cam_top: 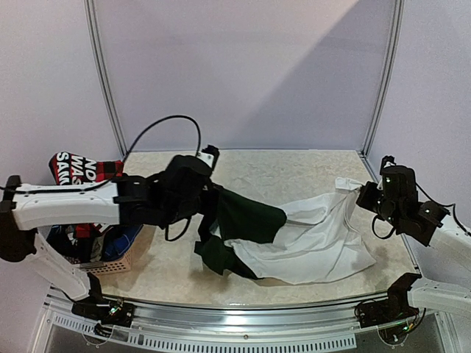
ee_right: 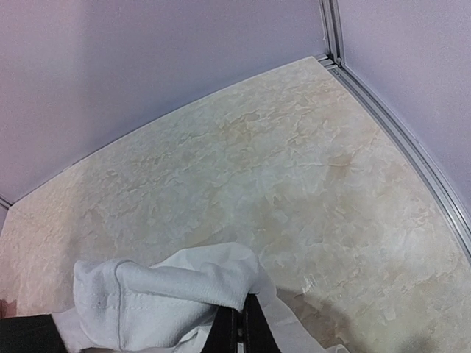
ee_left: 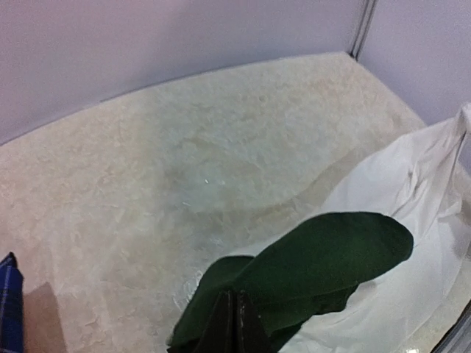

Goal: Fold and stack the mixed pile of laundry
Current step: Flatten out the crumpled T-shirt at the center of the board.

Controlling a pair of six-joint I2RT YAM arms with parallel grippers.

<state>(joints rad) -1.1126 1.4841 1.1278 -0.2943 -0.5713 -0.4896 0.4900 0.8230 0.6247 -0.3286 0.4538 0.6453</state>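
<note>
We pinch shirt [cam_top: 316,239] green end in left jaws, white hem in right jaws; it is still slack and bunched.

White-and-green T-shirt [cam_top: 316,243] still slack, ends lifted; other garments [cam_top: 81,170] heaped left

We record: left arm [cam_top: 66,204] and right arm [cam_top: 450,237] match, each a white tubular link running back from a black wrist housing directly behind the jaws. A thin black cable [cam_top: 173,116] loops high behind the left jaws. Base mounts [cam_top: 110,310] black. Jaws dark, narrow.
</note>
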